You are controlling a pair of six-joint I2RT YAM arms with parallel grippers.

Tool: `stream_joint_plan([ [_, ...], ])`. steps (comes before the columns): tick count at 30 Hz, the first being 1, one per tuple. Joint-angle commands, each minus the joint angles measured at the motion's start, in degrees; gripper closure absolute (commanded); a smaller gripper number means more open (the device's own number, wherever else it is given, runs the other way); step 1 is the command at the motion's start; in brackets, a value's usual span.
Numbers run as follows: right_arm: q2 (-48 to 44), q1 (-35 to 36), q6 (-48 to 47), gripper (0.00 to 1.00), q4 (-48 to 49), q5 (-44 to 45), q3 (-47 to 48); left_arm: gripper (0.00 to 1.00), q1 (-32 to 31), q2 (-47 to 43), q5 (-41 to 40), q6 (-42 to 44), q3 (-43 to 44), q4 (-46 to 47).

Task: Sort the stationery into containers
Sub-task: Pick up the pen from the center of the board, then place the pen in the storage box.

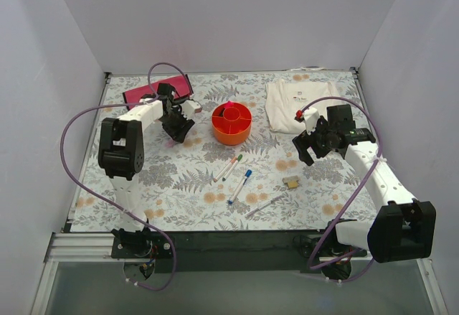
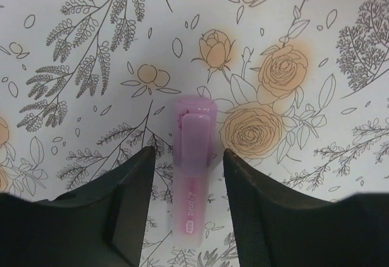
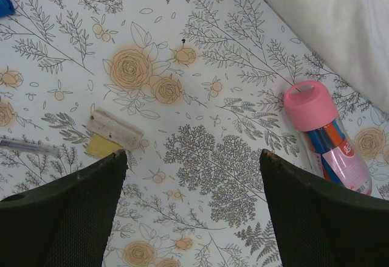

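A lilac highlighter [image 2: 193, 169] lies on the floral tablecloth, cap pointing away, between the fingers of my left gripper [image 2: 187, 157]. That gripper is open, with a gap on each side of the highlighter. In the top view my left gripper [image 1: 177, 130] is left of the orange-red tub [image 1: 232, 123]. My right gripper [image 1: 313, 146] is open and empty above the cloth. In its wrist view [image 3: 193, 154] a tan block [image 3: 112, 134] lies to the left. Three thin markers [image 1: 234, 168] and a grey pen [image 1: 264, 206] lie in front of the tub.
A pink-capped tube of coloured pens [image 3: 325, 136] lies right of my right gripper, beside a folded white cloth [image 1: 301, 103]. A flat pink case [image 1: 154, 89] lies at the back left. White walls close in the table on three sides.
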Motion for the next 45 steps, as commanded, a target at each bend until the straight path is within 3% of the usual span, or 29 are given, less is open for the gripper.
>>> stream_joint_plan([
  [1,-0.68,-0.27,-0.33,0.06,1.18,-0.04,-0.32,0.60,-0.02,1.26,1.66,1.77,2.13,-3.36],
  [2,-0.59,-0.27,-0.33,0.06,1.27,-0.04,-0.23,0.69,-0.10,1.53,1.75,2.03,2.22,-3.79],
  [3,-0.41,-0.27,-0.33,0.06,1.27,-0.04,-0.23,0.87,-0.10,1.88,1.92,1.94,2.57,-5.10],
  [5,0.03,-0.27,-0.50,0.07,1.18,-0.04,-0.06,0.99,-0.02,2.49,2.80,1.59,3.01,-6.60],
  [11,0.73,-0.19,-0.68,0.06,1.27,0.75,1.00,1.00,-0.10,-2.41,4.82,-1.39,8.53,-11.52],
  [16,-0.23,-0.19,-0.24,0.07,1.45,0.31,0.21,1.00,-0.10,-8.48,8.23,-9.19,22.14,-14.09],
  [20,-0.67,-0.27,0.02,0.07,1.62,-0.13,-0.76,1.00,-1.24,-13.57,13.07,-18.68,18.76,-1.64],
  [22,-0.94,-0.27,0.11,0.07,1.62,0.05,-0.67,1.00,-2.56,-18.48,15.18,-22.74,12.63,12.23],
  [23,-0.85,-0.19,0.20,0.07,1.54,0.13,-0.50,1.00,-3.87,-20.51,17.72,-25.89,5.37,17.94],
  [24,-1.02,-0.27,0.20,0.07,1.54,0.22,-0.32,1.00,-4.58,-22.01,18.26,-27.66,0.95,30.27],
  [26,-1.11,-0.27,0.46,0.07,1.45,0.57,0.12,1.00,-6.59,-24.66,18.45,-30.74,-7.49,41.94],
  [27,-1.29,-0.27,0.46,0.07,1.36,0.66,0.29,1.00,-7.22,-24.66,17.92,-34.06,-8.49,50.69],
  [28,-1.55,-0.27,0.46,0.07,1.45,0.75,0.30,1.00,-7.74,-23.88,17.40,-36.09,-8.76,53.30],
  [33,-3.04,-0.27,0.81,0.07,1.45,0.93,-0.84,1.00,-8.19,-15.70,15.99,-45.85,-3.59,59.90],
  [45,-5.77,-0.36,0.90,0.07,1.36,1.72,-3.57,1.00,-9.86,-9.46,16.78,-46.22,-1.82,61.33],
])
